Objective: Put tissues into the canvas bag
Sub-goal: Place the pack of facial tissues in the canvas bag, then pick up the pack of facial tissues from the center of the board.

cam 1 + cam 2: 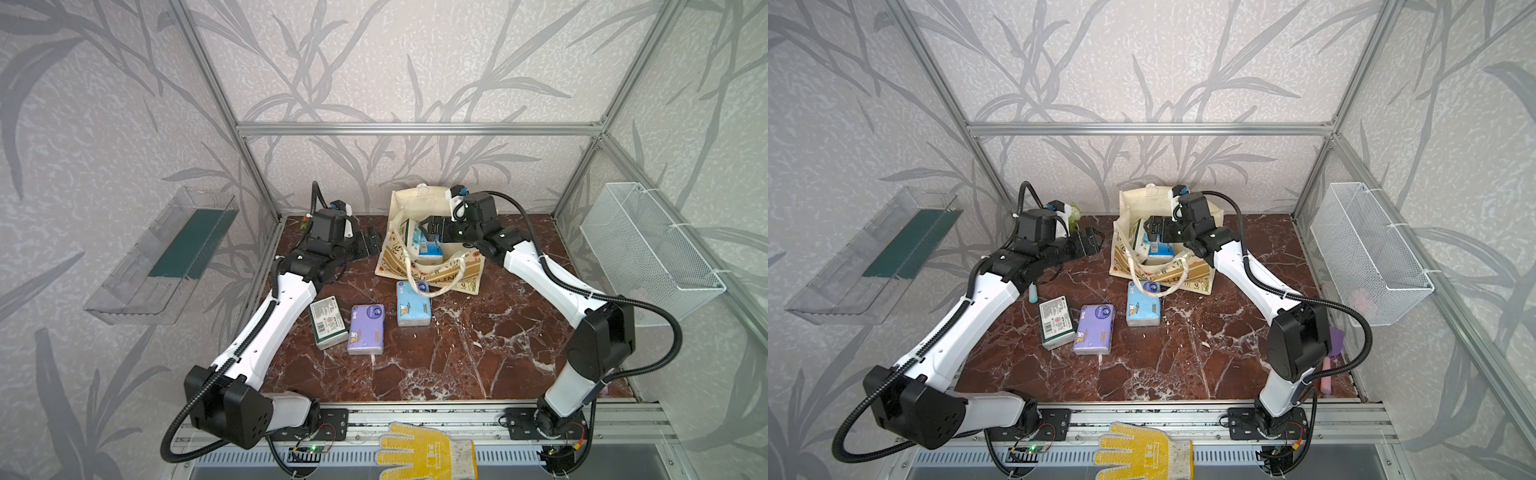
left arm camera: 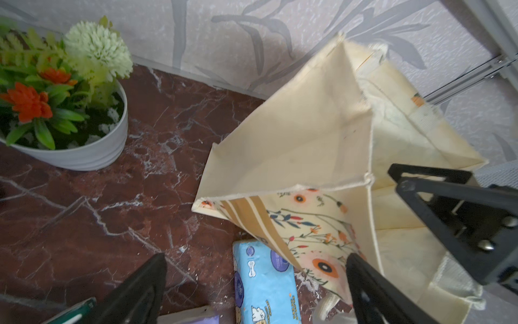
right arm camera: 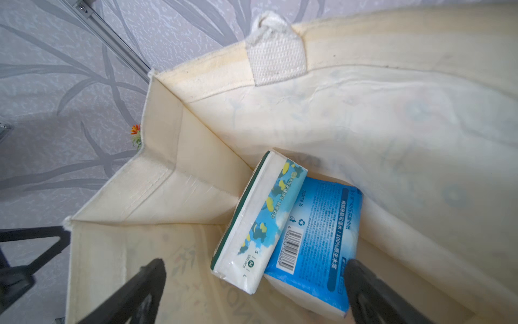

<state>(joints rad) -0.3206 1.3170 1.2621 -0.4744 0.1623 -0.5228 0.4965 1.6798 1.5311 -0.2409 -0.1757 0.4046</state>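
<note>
Loading is partly done: two tissue packs lie in the canvas bag below the released, empty right hand. A green pack, lilac pack and blue pack remain on the worktop near the released left hand

— How are your arms set?
— My left arm and right arm reach forward, wrists turned inward. My left claw is spread wide, empty.
— And the right claw?
— Tilted down, spread wide, gripping nothing.
</note>
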